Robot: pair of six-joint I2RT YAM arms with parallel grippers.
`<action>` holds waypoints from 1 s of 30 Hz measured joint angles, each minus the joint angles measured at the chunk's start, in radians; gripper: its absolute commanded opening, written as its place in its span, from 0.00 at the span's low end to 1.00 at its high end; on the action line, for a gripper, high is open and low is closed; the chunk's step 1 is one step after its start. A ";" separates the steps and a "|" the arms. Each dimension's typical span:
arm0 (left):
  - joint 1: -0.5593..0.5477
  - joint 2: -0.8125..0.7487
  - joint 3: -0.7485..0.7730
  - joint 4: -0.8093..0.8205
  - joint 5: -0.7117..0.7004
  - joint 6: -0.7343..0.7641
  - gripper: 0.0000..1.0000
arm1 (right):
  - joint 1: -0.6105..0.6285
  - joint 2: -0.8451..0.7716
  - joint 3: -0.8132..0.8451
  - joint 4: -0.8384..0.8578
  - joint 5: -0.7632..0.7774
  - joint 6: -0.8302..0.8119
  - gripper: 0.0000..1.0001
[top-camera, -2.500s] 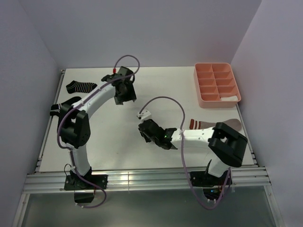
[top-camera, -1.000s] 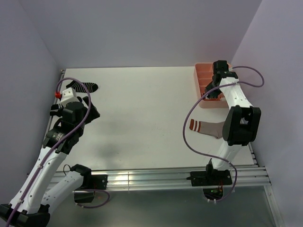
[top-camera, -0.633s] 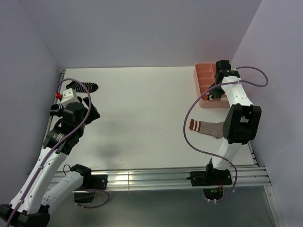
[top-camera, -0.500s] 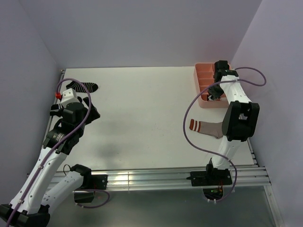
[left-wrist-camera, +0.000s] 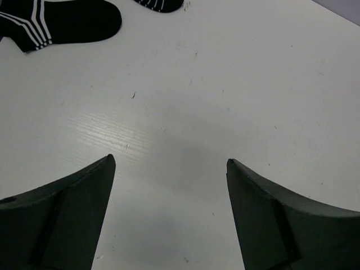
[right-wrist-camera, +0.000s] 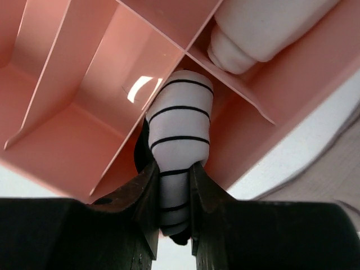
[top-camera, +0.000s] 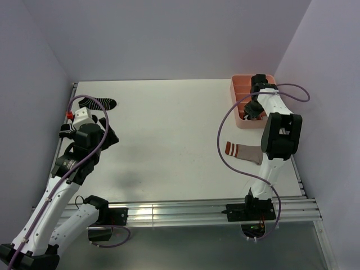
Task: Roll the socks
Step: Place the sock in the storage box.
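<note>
My right gripper (right-wrist-camera: 173, 185) is shut on a rolled white sock with thin black stripes (right-wrist-camera: 180, 135), whose end pokes into a compartment of the pink tray (right-wrist-camera: 67, 129). A rolled plain white sock (right-wrist-camera: 264, 28) lies in the neighbouring compartment. From above, the right gripper (top-camera: 251, 111) hangs over the tray's (top-camera: 241, 89) near left part. A taupe sock with a red-white cuff (top-camera: 245, 152) lies flat on the table. My left gripper (left-wrist-camera: 169, 169) stands open over bare table. A black white-striped sock (left-wrist-camera: 62, 22) lies beyond it, and a second one (left-wrist-camera: 160, 4) shows at the top edge.
The tray has several pink compartments (right-wrist-camera: 45, 62) with thin dividers. In the top view one black striped sock (top-camera: 100, 103) lies at the far left, beyond the left gripper (top-camera: 108, 136). Walls close in the table at the left, back and right.
Both arms have left the table's middle: the left one drew back to the left side, the right one went to the tray. In the last second the right gripper shifted slightly over the tray.
</note>
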 measured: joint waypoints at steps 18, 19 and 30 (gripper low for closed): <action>0.000 0.000 0.000 -0.002 0.000 0.000 0.85 | 0.000 0.020 0.006 0.023 -0.034 0.066 0.54; 0.000 0.000 0.000 -0.002 0.000 0.000 0.85 | 0.000 0.020 0.006 0.023 -0.033 0.067 0.55; 0.000 0.000 0.000 -0.002 0.000 0.000 0.85 | 0.000 0.011 0.013 0.013 -0.031 0.068 0.59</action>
